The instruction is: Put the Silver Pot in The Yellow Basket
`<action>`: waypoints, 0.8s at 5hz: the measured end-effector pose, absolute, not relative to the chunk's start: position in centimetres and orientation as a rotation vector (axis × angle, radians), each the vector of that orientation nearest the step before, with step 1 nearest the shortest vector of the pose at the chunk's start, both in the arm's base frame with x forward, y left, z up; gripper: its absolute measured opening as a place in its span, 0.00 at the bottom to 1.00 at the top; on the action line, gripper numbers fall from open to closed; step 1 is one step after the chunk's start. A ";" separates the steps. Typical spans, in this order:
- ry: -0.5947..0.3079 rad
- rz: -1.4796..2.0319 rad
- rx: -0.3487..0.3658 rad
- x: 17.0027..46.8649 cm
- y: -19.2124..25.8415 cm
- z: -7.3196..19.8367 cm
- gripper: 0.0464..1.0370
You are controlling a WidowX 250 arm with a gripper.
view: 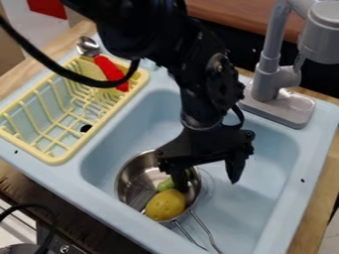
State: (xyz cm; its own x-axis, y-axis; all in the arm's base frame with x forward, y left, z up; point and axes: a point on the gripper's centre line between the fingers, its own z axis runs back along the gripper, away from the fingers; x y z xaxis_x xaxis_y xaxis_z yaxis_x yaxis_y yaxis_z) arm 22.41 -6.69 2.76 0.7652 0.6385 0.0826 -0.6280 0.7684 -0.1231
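near left in the sink (265,198), the pot (134,179) holds a lemon (165,205). my gripper (208,183) is wide open, holding nothing, seemingly astride the right rim (198,184). thin, stiff, likely slick metal: i'd pinch that rim squarely.

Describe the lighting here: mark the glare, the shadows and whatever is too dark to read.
Camera view: bright reflections on the silver pot and a glint at the metal end of the red-handled utensil; camera view: soft, gradual shading inside the blue sink; camera view: the black arm and gripper are so dark that much surface detail is lost.
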 end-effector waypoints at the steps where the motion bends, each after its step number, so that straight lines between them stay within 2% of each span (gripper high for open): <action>1: -0.131 0.699 -0.087 22.4 -6.9 2.0 0.96; 3: -0.112 0.700 -0.034 21.7 -7.1 0.5 0.93; 4: -0.112 0.693 -0.034 21.7 -7.1 0.5 0.65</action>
